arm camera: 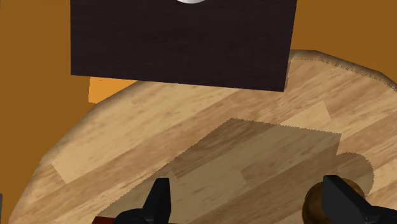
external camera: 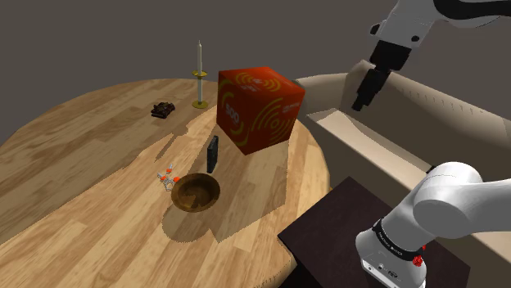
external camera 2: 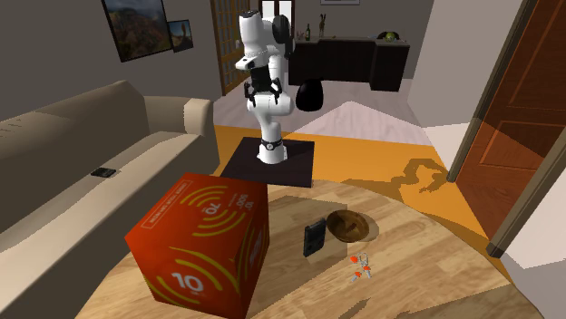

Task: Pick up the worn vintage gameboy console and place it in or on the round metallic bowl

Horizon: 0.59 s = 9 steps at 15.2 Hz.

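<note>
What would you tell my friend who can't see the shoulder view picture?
A round wooden table holds a big red cube; a dark handheld console stands upright beside it, near a brown bowl. The black gripper hangs high at the upper right, with a beige sofa behind it.

Shoulder and second exterior views face each other across the shared table point(external camera: 82, 204).

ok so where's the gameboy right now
Near the middle of the shoulder view, the dark gameboy stands on edge on the round wooden table, between the red cube and the brown bowl.
</note>
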{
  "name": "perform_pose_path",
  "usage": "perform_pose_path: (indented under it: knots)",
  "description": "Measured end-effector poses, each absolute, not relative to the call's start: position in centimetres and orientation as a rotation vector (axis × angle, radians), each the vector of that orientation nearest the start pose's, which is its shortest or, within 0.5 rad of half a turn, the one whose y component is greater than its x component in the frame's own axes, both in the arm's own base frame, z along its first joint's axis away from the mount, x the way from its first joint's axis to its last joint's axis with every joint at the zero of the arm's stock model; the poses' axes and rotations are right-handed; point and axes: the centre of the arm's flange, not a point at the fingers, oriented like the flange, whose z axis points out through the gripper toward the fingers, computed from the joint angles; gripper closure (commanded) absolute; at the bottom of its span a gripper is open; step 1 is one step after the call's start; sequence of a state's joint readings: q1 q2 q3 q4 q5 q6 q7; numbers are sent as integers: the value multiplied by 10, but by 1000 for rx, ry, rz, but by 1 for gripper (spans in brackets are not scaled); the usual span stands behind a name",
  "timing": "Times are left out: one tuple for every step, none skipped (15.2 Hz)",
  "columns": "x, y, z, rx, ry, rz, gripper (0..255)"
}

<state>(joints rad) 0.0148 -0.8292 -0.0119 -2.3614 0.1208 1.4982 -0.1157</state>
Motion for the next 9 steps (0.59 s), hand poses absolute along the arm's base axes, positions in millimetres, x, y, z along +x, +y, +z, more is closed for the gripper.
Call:
perform_pose_path:
  knots:
    - [287,13,596,-3004,-195,41,0]
    - [289,19,594,-3006,-186,40,0]
    - [294,25,588,-3010,-172,41,0]
    - [299,33,582,-3014,-156,40,0]
    - [305,42,575,-3019,-137,40,0]
    - [311,54,572,-3023,-120,39,0]
    - [319,62,563,-3028,-100,39,0]
    - [328,71,555,-3032,-80,38,0]
    - [332,79,549,-3036,-60,36,0]
